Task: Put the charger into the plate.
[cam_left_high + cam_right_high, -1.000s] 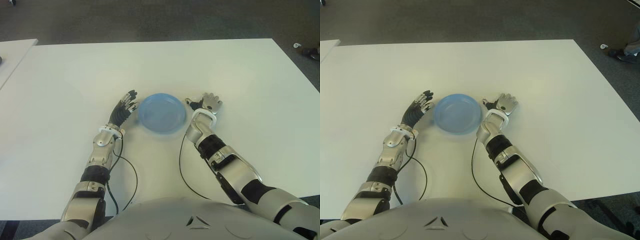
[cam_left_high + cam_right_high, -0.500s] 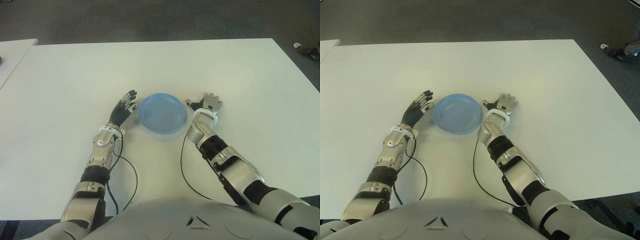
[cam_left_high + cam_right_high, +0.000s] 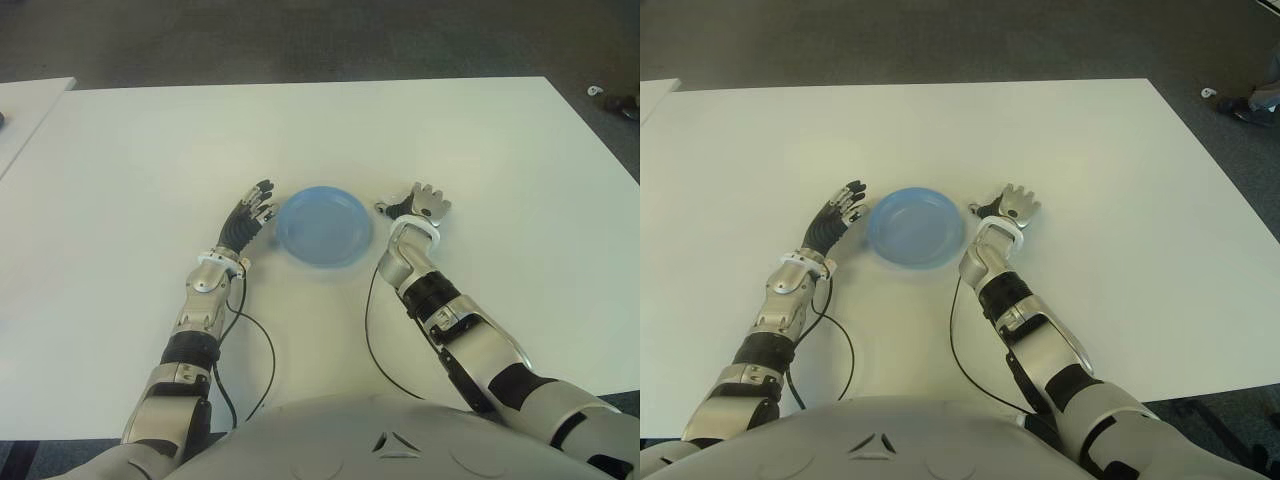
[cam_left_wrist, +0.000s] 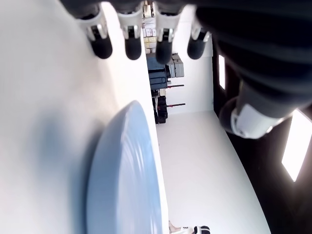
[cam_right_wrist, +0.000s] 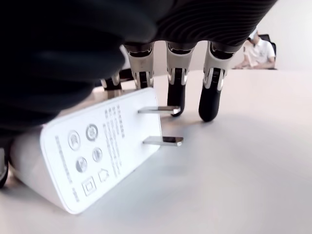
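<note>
The white charger lies flat on the white table, its two metal prongs pointing toward my fingertips. My right hand arches over it just right of the plate, fingers stretched out with their tips on the table and not closed around it. From the eye views the charger is hidden under that hand. The blue plate sits at the table's middle and holds nothing. My left hand stays just left of the plate, fingers extended and holding nothing; the plate's rim shows close beside it.
Black cables trail from both forearms across the near part of the table. A second white table stands at the far left. A person sits far off in the right wrist view. Bare tabletop stretches beyond and to both sides.
My right hand has shifted a little to the right and away from me, fingers closing slightly. The left hand and the plate have not moved.
</note>
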`<state>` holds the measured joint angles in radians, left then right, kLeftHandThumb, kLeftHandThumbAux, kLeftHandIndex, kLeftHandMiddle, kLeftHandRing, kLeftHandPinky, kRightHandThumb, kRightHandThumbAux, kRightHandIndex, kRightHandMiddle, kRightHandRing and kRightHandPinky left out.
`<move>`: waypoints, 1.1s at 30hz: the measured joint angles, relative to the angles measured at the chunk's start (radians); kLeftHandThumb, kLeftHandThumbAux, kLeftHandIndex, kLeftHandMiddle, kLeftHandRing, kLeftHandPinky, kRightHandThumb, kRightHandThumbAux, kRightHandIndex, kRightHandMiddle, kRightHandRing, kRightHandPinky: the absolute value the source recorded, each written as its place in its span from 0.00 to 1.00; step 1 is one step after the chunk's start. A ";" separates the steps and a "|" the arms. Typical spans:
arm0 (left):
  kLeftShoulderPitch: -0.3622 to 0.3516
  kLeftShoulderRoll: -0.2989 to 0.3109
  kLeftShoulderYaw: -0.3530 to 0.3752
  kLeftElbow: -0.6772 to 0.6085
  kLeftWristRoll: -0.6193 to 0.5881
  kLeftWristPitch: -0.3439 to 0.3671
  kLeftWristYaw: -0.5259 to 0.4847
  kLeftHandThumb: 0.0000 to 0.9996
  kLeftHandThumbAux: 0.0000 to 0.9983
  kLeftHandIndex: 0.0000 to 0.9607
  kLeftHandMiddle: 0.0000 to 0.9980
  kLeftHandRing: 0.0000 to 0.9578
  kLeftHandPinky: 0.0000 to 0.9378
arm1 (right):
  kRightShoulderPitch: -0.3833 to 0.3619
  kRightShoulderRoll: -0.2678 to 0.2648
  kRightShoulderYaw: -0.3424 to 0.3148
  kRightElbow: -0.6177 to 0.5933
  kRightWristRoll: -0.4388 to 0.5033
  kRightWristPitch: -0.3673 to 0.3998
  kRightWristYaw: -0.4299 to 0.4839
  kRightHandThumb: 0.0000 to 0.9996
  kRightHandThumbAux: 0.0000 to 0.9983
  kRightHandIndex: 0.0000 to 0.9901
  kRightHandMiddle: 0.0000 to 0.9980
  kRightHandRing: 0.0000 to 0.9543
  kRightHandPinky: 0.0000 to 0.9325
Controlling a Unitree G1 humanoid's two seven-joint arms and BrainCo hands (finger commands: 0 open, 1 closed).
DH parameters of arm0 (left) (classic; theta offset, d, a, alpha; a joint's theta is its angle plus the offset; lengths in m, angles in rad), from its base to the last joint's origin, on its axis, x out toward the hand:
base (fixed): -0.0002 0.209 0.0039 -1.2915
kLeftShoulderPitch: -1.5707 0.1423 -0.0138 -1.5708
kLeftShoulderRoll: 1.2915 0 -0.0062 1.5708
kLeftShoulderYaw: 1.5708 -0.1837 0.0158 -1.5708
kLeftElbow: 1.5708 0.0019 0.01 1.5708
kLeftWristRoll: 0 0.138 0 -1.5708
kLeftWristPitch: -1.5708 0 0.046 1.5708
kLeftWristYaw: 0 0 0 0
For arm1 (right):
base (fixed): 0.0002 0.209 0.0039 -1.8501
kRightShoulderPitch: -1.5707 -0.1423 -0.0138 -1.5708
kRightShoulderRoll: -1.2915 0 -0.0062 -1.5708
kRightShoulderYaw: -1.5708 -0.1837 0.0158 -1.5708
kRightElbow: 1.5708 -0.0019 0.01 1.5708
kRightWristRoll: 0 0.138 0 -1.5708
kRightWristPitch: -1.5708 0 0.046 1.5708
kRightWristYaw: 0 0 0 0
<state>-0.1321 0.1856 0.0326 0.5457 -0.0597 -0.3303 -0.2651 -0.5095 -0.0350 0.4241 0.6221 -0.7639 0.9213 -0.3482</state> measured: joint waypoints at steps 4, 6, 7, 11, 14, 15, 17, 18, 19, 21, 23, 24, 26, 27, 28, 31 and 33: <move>0.000 0.000 0.001 0.000 -0.002 0.000 0.000 0.00 0.56 0.09 0.09 0.06 0.03 | 0.029 0.021 -0.059 -0.001 0.018 -0.082 -0.128 0.85 0.66 0.43 0.49 0.75 0.83; 0.001 0.000 0.001 0.000 -0.005 0.000 0.000 0.00 0.57 0.09 0.08 0.06 0.03 | 0.043 0.025 -0.079 -0.001 0.022 -0.124 -0.175 0.91 0.66 0.44 0.47 0.67 0.80; 0.001 0.000 0.001 0.000 -0.007 0.000 0.000 0.00 0.57 0.09 0.08 0.06 0.03 | 0.049 0.027 -0.086 -0.001 0.024 -0.142 -0.192 0.92 0.66 0.45 0.46 0.64 0.79; 0.003 0.000 0.002 -0.002 -0.016 0.003 0.000 0.00 0.57 0.09 0.08 0.05 0.03 | 0.069 0.027 -0.105 -0.003 0.028 -0.205 -0.231 0.96 0.65 0.47 0.45 0.60 0.77; 0.007 0.000 0.003 -0.006 -0.021 0.004 0.000 0.00 0.57 0.09 0.08 0.05 0.03 | 0.079 0.026 -0.118 -0.007 0.037 -0.242 -0.240 0.96 0.65 0.47 0.47 0.54 0.76; 0.008 0.000 0.003 -0.007 -0.022 0.004 0.000 0.00 0.57 0.09 0.08 0.05 0.03 | 0.082 0.026 -0.122 -0.009 0.039 -0.254 -0.242 0.96 0.65 0.47 0.47 0.53 0.75; 0.010 0.000 0.004 -0.010 -0.026 0.005 0.000 0.00 0.57 0.09 0.08 0.05 0.03 | 0.090 0.025 -0.131 -0.013 0.043 -0.278 -0.245 0.96 0.65 0.47 0.47 0.52 0.74; 0.011 0.000 0.004 -0.011 -0.028 0.006 0.000 0.00 0.57 0.09 0.08 0.05 0.03 | 0.094 0.024 -0.135 -0.016 0.044 -0.291 -0.248 0.96 0.65 0.47 0.47 0.51 0.74; 0.012 0.000 0.004 -0.013 -0.029 0.007 0.000 0.00 0.58 0.09 0.08 0.05 0.03 | 0.098 0.023 -0.138 -0.017 0.045 -0.300 -0.250 0.96 0.65 0.47 0.47 0.51 0.74; 0.013 0.000 0.004 -0.016 -0.031 0.008 0.000 0.00 0.58 0.09 0.09 0.06 0.04 | 0.105 0.023 -0.144 -0.019 0.045 -0.320 -0.258 0.96 0.65 0.47 0.47 0.51 0.74; 0.014 0.000 0.004 -0.017 -0.034 0.009 0.000 0.00 0.58 0.09 0.09 0.06 0.04 | 0.111 0.023 -0.149 -0.019 0.046 -0.337 -0.266 0.96 0.65 0.47 0.47 0.51 0.74; 0.015 0.000 0.004 -0.017 -0.036 0.009 0.000 0.00 0.58 0.09 0.09 0.06 0.04 | 0.113 0.023 -0.151 -0.019 0.047 -0.347 -0.269 0.96 0.65 0.47 0.47 0.51 0.74; 0.015 0.000 0.004 -0.017 -0.037 0.009 0.000 0.00 0.58 0.09 0.09 0.06 0.04 | 0.117 0.023 -0.156 -0.019 0.049 -0.363 -0.276 0.96 0.65 0.47 0.47 0.51 0.74; 0.015 0.000 0.004 -0.017 -0.037 0.009 0.000 0.00 0.58 0.09 0.09 0.06 0.04 | 0.119 0.023 -0.159 -0.019 0.050 -0.369 -0.278 0.96 0.65 0.47 0.47 0.51 0.74; 0.016 0.000 0.004 -0.017 -0.037 0.009 0.000 0.00 0.58 0.09 0.09 0.06 0.04 | 0.121 0.023 -0.161 -0.018 0.052 -0.376 -0.282 0.96 0.65 0.47 0.47 0.51 0.74; 0.016 0.000 0.004 -0.017 -0.037 0.009 0.000 0.00 0.58 0.09 0.09 0.06 0.04 | 0.125 0.023 -0.167 -0.017 0.056 -0.393 -0.290 0.96 0.65 0.47 0.47 0.51 0.73; 0.017 0.000 0.004 -0.018 -0.037 0.009 0.000 0.00 0.58 0.09 0.09 0.06 0.04 | 0.128 0.023 -0.169 -0.016 0.057 -0.400 -0.294 0.96 0.65 0.47 0.47 0.51 0.73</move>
<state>-0.1156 0.1853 0.0367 0.5281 -0.0967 -0.3215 -0.2651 -0.3817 -0.0118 0.2548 0.6063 -0.7068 0.5211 -0.6422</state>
